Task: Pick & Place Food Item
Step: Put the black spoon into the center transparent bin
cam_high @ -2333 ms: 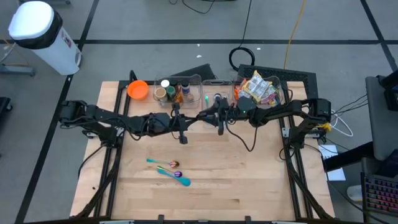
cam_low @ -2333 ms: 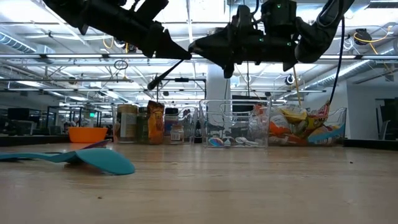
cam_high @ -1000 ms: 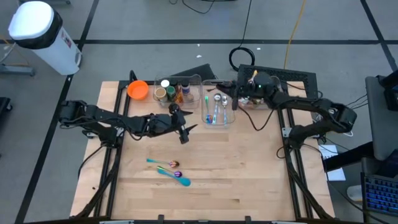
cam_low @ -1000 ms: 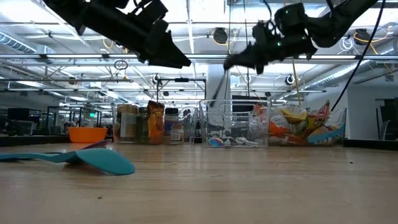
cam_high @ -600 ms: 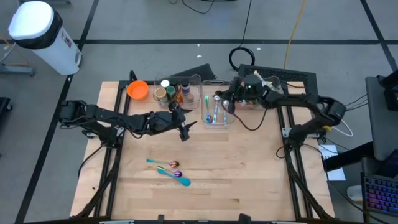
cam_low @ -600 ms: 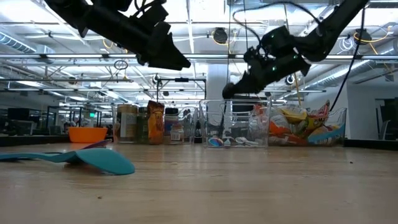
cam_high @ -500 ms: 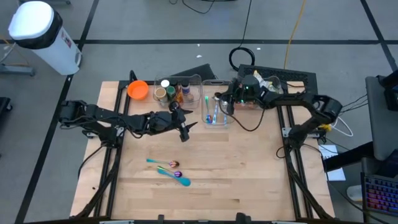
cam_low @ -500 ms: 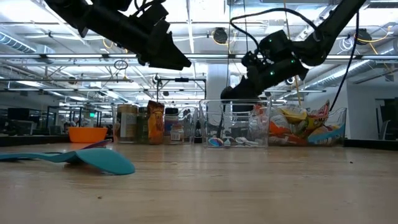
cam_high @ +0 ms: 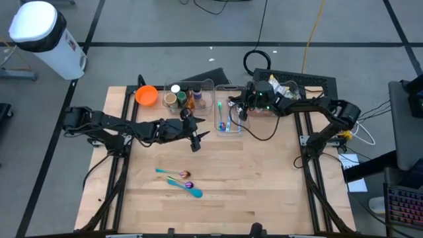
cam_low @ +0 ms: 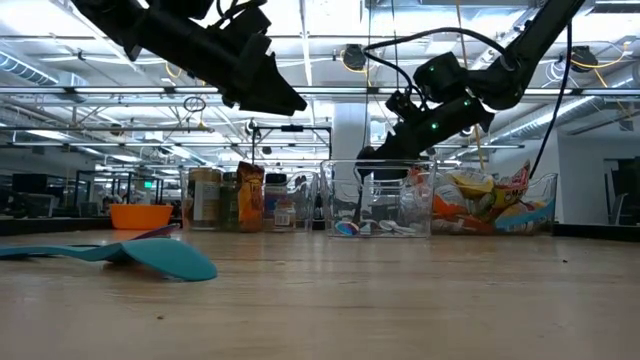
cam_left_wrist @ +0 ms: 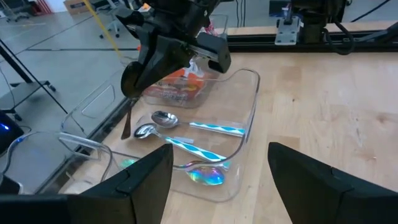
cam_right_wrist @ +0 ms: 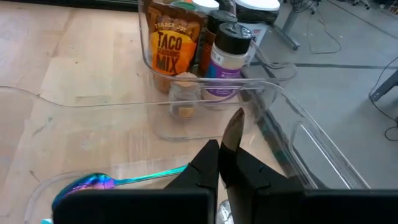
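Right gripper (cam_high: 232,106) over the middle clear bin (cam_high: 227,127) at the tabletop's (cam_high: 264,185) far edge; fingers (cam_right_wrist: 214,163) pressed together on a thin dark utensil (cam_right_wrist: 232,132), handle pinched, its rounded end sticking out ahead – likely a spoon, hard to tell from here. In the left wrist view the same utensil (cam_left_wrist: 126,121) hangs down from that gripper above the bin's rim

Bin holds an iridescent spoon with a teal handle and two silver spoons (cam_left_wrist: 163,119) with blue-and-white handles

Left gripper (cam_high: 196,140) hovers above the tabletop just short of the bins; fingers (cam_left_wrist: 140,180) apart, nothing between them

Left-hand bin: taco mix pouch (cam_right_wrist: 171,38), dark-capped spice jar (cam_right_wrist: 226,55), other jars. Orange bowl (cam_high: 146,95) beside it toward the tabletop's left

Right-hand bin: snack packets (cam_low: 485,203) – the food items, all in the bin, none held

Three spoons (cam_high: 178,178) lie loose near the tabletop's middle, well apart from both grippers; one (cam_low: 120,252) looms in the low view's foreground
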You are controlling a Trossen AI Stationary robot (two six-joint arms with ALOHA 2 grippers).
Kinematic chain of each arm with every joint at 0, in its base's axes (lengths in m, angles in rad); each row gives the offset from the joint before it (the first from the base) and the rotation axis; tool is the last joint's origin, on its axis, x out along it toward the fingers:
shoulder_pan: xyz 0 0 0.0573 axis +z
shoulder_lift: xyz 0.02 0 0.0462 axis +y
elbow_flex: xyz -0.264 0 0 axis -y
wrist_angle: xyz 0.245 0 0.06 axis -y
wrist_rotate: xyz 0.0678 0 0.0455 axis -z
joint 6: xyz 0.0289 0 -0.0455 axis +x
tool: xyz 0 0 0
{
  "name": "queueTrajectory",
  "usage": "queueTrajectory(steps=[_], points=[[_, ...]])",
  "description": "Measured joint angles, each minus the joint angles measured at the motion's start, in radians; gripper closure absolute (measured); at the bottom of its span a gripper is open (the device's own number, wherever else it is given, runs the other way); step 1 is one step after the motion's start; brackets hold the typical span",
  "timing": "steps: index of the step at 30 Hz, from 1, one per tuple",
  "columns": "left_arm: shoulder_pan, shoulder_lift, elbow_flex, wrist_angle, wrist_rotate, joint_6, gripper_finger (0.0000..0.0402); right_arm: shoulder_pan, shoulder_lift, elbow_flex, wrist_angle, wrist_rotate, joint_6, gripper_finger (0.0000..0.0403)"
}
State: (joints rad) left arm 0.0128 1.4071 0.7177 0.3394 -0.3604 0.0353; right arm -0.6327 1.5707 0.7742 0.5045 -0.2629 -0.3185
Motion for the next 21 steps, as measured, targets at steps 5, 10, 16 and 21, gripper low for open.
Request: queueTrajectory(steps=[5,10,16,21], points=[[0.0,0.0,0.0,-0.007,0.0,0.0,0.0135,0.0,0.0,0.0,0.0,0.0,-0.019,0.0395],[0.0,0.0,0.0,-0.008,0.0,0.0,0.0135,0.0,0.0,0.0,0.0,0.0,-0.018,0.0395],[0.0,0.0,0.0,-0.007,0.0,0.0,0.0135,0.011,0.0,0.0,0.0,-0.001,-0.012,0.0395],[0.0,0.0,0.0,-0.007,0.0,0.0,0.0135,0.028,0.0,0.0,0.0,-0.001,-0.026,0.0394]])
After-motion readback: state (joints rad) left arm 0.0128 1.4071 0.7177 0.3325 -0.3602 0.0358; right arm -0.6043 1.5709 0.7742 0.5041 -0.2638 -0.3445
